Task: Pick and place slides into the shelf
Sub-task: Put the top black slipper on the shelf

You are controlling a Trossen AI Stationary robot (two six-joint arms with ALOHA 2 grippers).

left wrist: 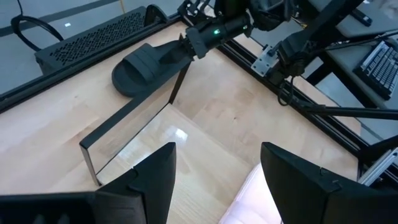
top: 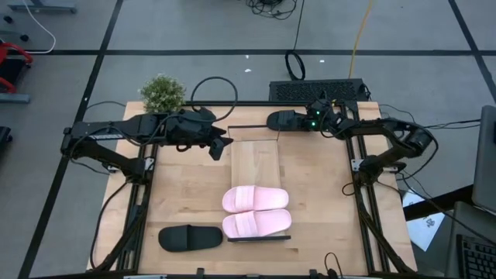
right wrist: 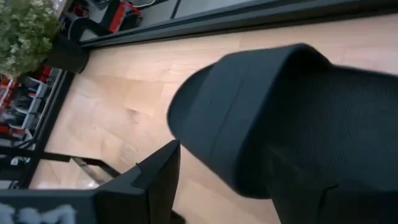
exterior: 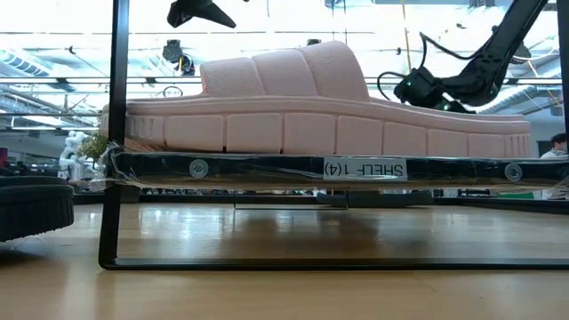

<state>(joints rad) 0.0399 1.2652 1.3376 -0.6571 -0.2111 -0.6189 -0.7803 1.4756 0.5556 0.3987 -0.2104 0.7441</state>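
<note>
Two pale pink slides (top: pixel 256 199) (top: pixel 256 225) lie side by side on the near half of the shelf (top: pixel 254 159), whose dark end rail (left wrist: pixel 124 118) shows in the left wrist view. The low view shows a pink slide (exterior: pixel 284 107) flat on the shelf panel (exterior: pixel 267 169). One black slide (top: pixel 190 238) lies sole-down on the table near the near-left corner. The other black slide (top: pixel 285 120) is at the far edge, beyond the shelf, at my right gripper (top: pixel 308 121). My left gripper (top: pixel 223 147) hovers open over the shelf's far-left corner. My right gripper (left wrist: pixel 189 46) is closing on the black slide's heel end (left wrist: pixel 177 53), opposite the strap (left wrist: pixel 140 65), to pinch it between the two fingers. The fingers come slanting down from the table's right side, along the slide. Whether the toe end (left wrist: pixel 124 81) rests on the table I cannot tell.
A potted plant (top: pixel 163 93) stands at the far-left corner. A black perforated box (top: pixel 318 89) sits behind the far edge. The shelf's far half (top: pixel 254 155) is bare wood. Dark frame rails (top: pixel 364 209) run along the table's left and right sides.
</note>
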